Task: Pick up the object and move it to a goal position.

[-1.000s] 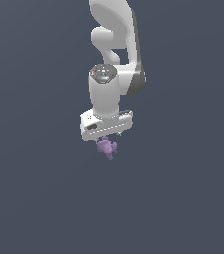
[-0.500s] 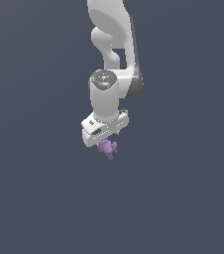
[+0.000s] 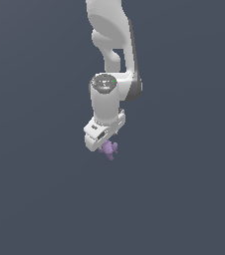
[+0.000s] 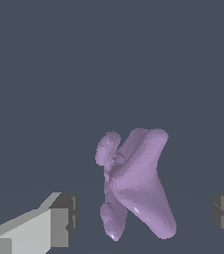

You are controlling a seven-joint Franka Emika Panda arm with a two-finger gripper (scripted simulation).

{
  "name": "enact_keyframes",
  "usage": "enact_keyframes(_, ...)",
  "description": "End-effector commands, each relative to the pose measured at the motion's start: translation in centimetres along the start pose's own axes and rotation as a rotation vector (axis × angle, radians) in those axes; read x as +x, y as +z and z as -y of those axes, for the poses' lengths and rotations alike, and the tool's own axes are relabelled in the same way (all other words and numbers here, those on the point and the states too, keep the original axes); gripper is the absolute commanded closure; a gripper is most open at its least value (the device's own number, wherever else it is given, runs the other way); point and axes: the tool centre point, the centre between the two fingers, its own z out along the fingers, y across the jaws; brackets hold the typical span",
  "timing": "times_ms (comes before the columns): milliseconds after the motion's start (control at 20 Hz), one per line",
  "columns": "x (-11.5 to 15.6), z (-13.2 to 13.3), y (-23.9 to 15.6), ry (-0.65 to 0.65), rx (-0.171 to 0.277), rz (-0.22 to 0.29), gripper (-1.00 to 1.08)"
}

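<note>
Just below center of the exterior view, our gripper (image 3: 106,145) sits over the object (image 3: 109,149). Wrist view shows pads wide apart, not touching it. We'd center & close gently before lifting.

The glossy white jointed robot arm (image 3: 112,55) hangs down with its white blocky end effector (image 3: 106,145) pointing downward, dark-padded fingers (image 4: 67,218) spread apart.

The supporting surface (image 3: 35,199) is a flat, matte plane of uniform dark slate-blue. It fills the exterior view from upper left to lower right, and it forms the whole background of the wrist view. Shading is even throughout. The object (image 3: 109,149) shows against it just below frame centre in the exterior view, but contact with the plane cannot be determined.
</note>
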Motion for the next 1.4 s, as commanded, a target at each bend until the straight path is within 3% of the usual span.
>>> enact_keyframes(0,0.0,0.0,0.2,-0.037,0.000,0.001,-0.92)
enact_keyframes(600,-0.1,0.1,0.8,-0.079,0.001,0.002,-0.92)
enact_keyframes(1300,-0.1,0.1,5.5,-0.084,0.001,0.002,-0.92)
enact_keyframes(1350,-0.1,0.1,5.5,-0.084,0.001,0.002,1.08)
